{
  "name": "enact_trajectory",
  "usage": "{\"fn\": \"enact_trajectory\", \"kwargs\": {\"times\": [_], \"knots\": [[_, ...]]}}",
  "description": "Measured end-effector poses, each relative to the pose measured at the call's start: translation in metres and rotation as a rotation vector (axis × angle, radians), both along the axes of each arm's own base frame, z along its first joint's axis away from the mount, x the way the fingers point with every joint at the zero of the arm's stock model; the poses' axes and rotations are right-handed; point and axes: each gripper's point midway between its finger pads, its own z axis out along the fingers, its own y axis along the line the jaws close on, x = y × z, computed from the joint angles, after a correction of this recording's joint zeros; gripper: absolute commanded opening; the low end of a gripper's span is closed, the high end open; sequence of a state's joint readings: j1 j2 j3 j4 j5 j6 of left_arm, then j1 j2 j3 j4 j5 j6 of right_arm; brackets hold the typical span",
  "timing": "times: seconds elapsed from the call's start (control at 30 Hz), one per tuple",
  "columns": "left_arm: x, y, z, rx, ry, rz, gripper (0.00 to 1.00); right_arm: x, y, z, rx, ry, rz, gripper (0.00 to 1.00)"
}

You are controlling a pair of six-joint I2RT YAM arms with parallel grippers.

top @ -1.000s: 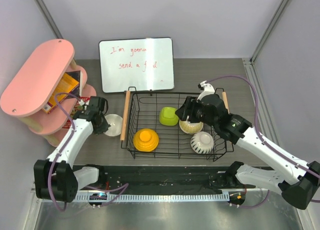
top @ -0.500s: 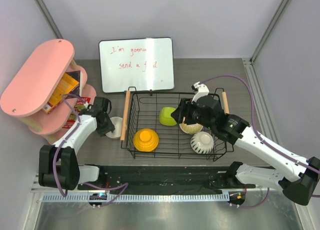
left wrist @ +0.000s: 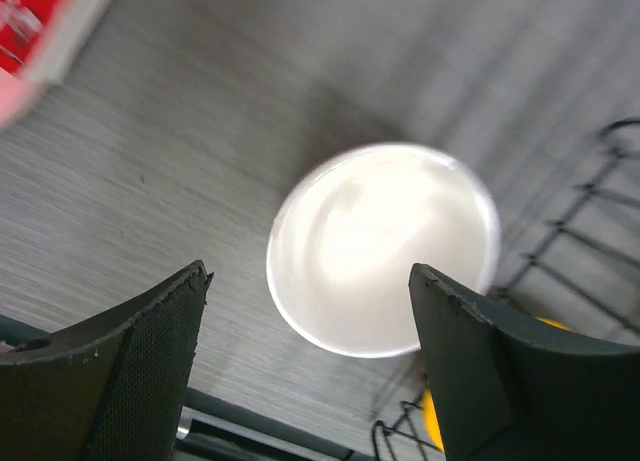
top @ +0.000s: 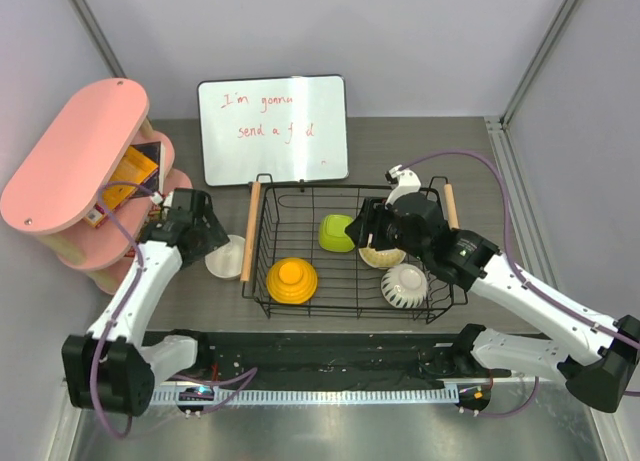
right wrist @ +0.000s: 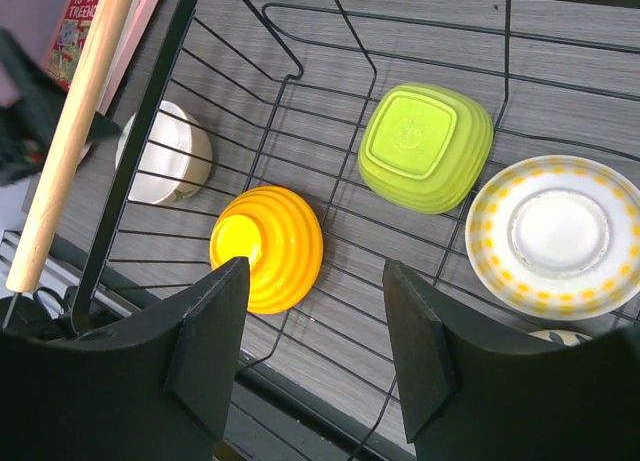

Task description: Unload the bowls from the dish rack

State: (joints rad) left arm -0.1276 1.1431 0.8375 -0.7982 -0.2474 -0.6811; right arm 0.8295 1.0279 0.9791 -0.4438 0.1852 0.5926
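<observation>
The black wire dish rack (top: 345,308) holds an orange-yellow bowl (top: 292,280) upside down, a lime green bowl (top: 337,233), a ribbed white bowl (top: 404,285) and a beige bowl with yellow dots (top: 382,257). A cream-white bowl (top: 226,256) sits on the table just left of the rack. My left gripper (top: 205,238) hovers open above that bowl (left wrist: 385,246), its fingers (left wrist: 150,361) apart from it. My right gripper (top: 365,231) hangs open over the rack, above the beige bowl and beside the green one (right wrist: 425,146).
A whiteboard (top: 273,129) leans at the back. The pink oval shelf (top: 75,166) with books (top: 130,173) stands close to the left arm. The rack's wooden handles (top: 252,231) run along its left and right sides. A black rail (top: 330,356) lines the near edge.
My left gripper has opened and let go of the cream-white bowl, which now rests on the table left of the rack. The left wrist has risen slightly. The right gripper shifted a little left.
</observation>
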Motion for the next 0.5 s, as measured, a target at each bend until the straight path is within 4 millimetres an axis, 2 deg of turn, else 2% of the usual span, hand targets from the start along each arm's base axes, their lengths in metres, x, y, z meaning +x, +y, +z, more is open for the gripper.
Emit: {"fn": "enact_trajectory", "kwargs": {"times": [0.1, 0.17, 0.27, 0.37, 0.43, 0.5], "knots": [[0.01, 0.003, 0.044, 0.006, -0.123, 0.013, 0.81, 0.001, 0.0, -0.002, -0.007, 0.004, -0.001, 0.62], [0.018, 0.005, 0.081, 0.008, -0.213, 0.021, 0.79, 0.002, 0.001, -0.007, -0.018, 0.013, -0.003, 0.62], [0.022, 0.004, 0.123, -0.002, -0.32, 0.007, 0.76, 0.003, 0.001, -0.012, -0.035, 0.024, -0.011, 0.63], [0.022, -0.005, 0.159, -0.042, -0.417, -0.049, 0.74, 0.005, 0.0, -0.015, -0.043, 0.028, -0.022, 0.63], [0.024, -0.018, 0.181, -0.087, -0.464, -0.117, 0.74, 0.008, -0.001, -0.018, -0.053, 0.032, -0.037, 0.64], [0.029, -0.033, 0.193, -0.121, -0.48, -0.185, 0.74, 0.01, -0.002, -0.024, -0.068, 0.042, -0.05, 0.64]]}}
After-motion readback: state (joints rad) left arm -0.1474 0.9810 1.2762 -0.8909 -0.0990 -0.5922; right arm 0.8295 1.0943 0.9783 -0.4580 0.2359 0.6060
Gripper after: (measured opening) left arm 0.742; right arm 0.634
